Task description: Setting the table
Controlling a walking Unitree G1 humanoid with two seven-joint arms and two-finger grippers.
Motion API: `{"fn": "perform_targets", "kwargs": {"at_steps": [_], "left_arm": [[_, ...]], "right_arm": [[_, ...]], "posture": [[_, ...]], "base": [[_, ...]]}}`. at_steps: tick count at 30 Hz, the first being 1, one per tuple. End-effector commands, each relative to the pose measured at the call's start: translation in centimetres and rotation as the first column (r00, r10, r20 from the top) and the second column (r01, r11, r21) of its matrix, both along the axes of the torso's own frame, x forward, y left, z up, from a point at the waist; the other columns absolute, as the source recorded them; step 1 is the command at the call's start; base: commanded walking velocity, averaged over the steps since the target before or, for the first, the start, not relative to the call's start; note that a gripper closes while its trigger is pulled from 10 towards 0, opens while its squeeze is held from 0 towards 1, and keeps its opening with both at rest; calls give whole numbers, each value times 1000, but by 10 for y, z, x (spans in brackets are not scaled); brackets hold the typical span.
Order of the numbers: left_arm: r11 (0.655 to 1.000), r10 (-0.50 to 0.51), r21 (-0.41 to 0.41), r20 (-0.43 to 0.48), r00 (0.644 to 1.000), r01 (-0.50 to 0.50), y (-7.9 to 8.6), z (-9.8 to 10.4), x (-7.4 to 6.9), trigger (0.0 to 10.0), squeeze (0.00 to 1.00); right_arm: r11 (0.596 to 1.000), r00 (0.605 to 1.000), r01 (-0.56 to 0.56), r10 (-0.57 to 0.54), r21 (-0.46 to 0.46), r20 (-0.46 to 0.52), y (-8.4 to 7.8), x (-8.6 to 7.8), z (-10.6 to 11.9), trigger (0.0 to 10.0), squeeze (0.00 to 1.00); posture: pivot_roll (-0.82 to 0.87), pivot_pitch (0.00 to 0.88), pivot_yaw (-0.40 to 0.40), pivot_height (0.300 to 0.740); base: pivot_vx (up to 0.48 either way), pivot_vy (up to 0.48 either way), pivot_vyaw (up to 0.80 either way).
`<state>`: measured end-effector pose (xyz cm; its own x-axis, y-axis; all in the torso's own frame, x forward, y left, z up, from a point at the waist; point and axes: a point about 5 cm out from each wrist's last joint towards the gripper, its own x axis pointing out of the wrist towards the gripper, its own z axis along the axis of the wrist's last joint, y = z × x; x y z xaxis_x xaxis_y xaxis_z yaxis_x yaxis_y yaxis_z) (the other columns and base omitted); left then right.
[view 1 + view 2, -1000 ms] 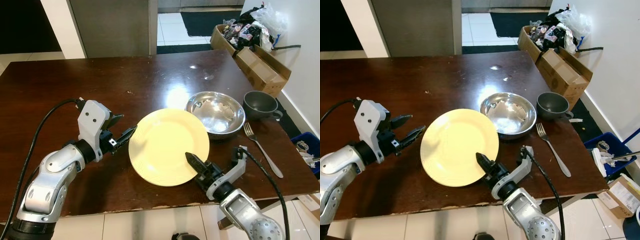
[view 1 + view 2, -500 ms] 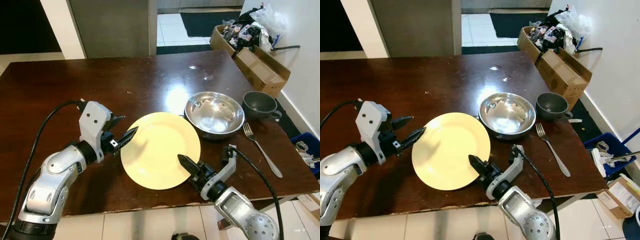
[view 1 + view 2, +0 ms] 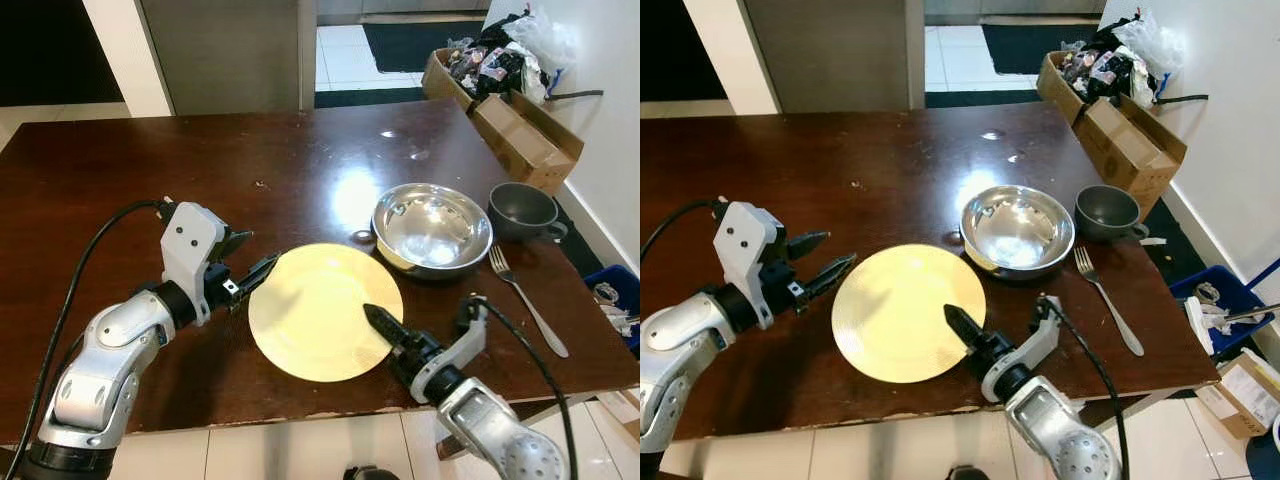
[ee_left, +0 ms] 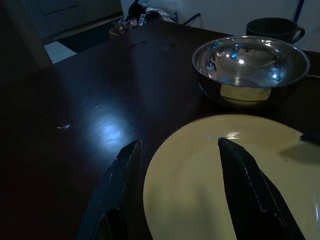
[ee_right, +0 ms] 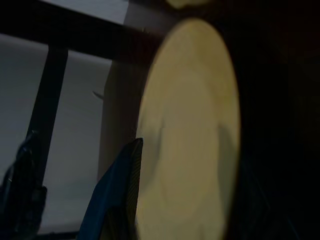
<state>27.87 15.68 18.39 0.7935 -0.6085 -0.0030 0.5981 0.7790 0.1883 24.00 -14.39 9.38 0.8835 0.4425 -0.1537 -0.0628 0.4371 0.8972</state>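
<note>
Yellow plate (image 3: 323,310) near-centre just above tabletop (image 3: 120,180), held by right end effector (image 3: 380,325); left end effector (image 3: 255,272) spread beside it. Bowl (image 3: 430,225), mug (image 3: 522,210), fork (image 3: 525,300) unarranged at right.

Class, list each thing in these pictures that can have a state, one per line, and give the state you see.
Yellow plate: held just off the table, nothing on it, right gripper at its near rim.
Steel bowl: upright, empty.
Grey mug: upright, beside the bowl.
Fork: lying flat, tines away from the robot.
Left gripper: open, at the plate's left rim.
Right gripper: over the plate's near rim; fingers unclear.
</note>
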Motion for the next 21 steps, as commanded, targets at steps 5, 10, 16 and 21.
{"fn": "perform_targets", "kwargs": {"at_steps": [5,10,16,21], "left_arm": [[1000,-16,-1,-26,1000,16,-3,-5,-3,10000,0],[1000,-19,-5,-26,999,19,-5,-5,-4,10000,0],[1000,-24,-7,-31,999,24,-6,-6,-5,10000,0],[999,-35,-7,-35,999,35,-7,-6,-4,10000,0]], "right_arm": [[1000,999,-13,12,-24,-34,-8,-24,12,10000,0],[999,996,-43,40,-28,-85,-8,-47,11,10000,0],[1000,990,-24,22,-17,-142,-11,-73,12,10000,0],[996,986,65,-72,-56,-147,-22,-83,21,10000,0]], "posture": [[-131,37,64,740],[-144,45,50,740],[-158,55,48,740],[-171,61,61,740]], "base": [[0,0,0],[0,0,0],[0,0,0],[0,0,0]]}}
